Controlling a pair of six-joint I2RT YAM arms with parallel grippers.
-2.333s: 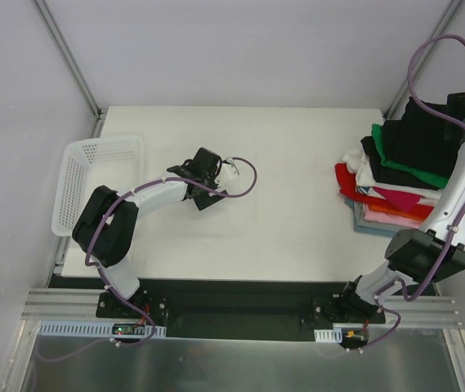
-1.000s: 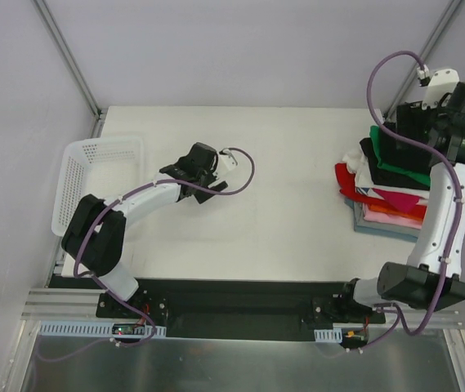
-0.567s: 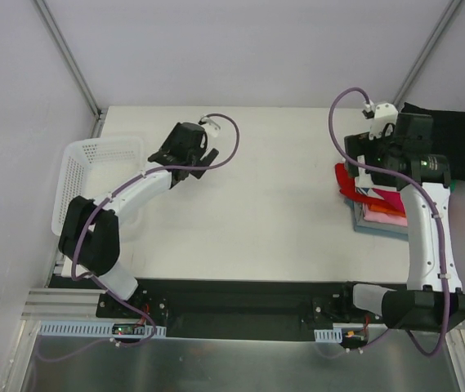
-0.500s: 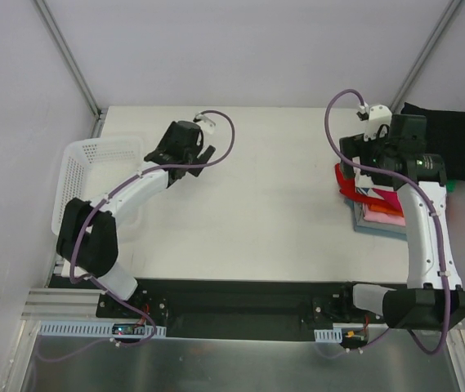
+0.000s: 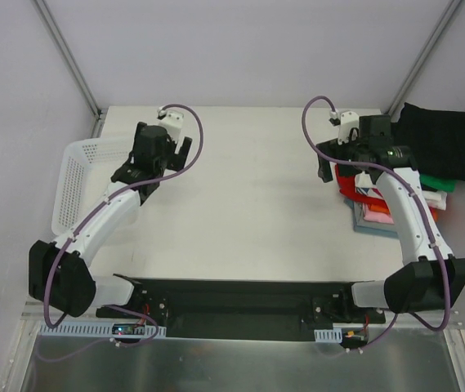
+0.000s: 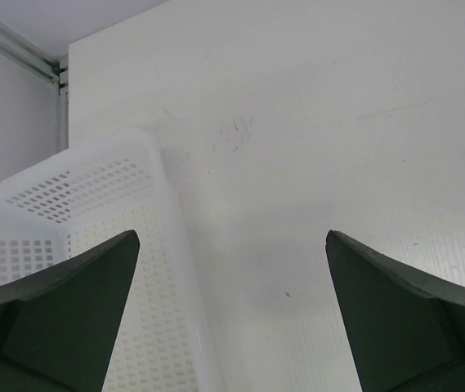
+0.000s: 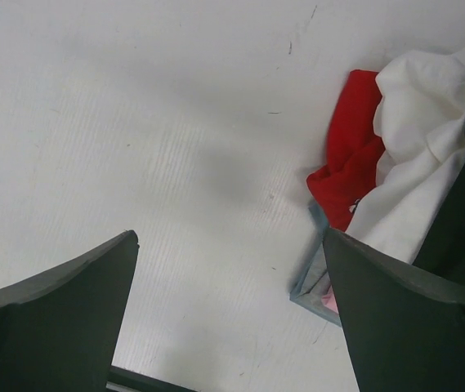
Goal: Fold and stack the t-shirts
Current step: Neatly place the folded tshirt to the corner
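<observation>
The t-shirts lie folded in a stack at the table's right edge. A black t-shirt (image 5: 447, 139) is on top, hanging off to the far right, over green (image 5: 433, 181), white, red (image 5: 347, 184), pink and orange (image 5: 377, 214) ones. My right gripper (image 5: 330, 166) hovers just left of the stack, open and empty. The right wrist view shows its jaws wide apart (image 7: 229, 237) over bare table, with the red shirt (image 7: 350, 155), the white shirt (image 7: 416, 122) and a black one (image 7: 461, 229) to the right. My left gripper (image 5: 134, 173) is open and empty beside the basket (image 6: 230, 237).
A white plastic mesh basket (image 5: 73, 175) sits at the table's left edge, its rim (image 6: 175, 237) below the left jaws. A grey-blue layer (image 7: 310, 286) lies under the stack. Grey walls and metal rails border the table.
The right gripper opened fully over the black t-shirt on the stack and swung left off it. The left gripper moved from mid-table toward the back left, next to the basket.
</observation>
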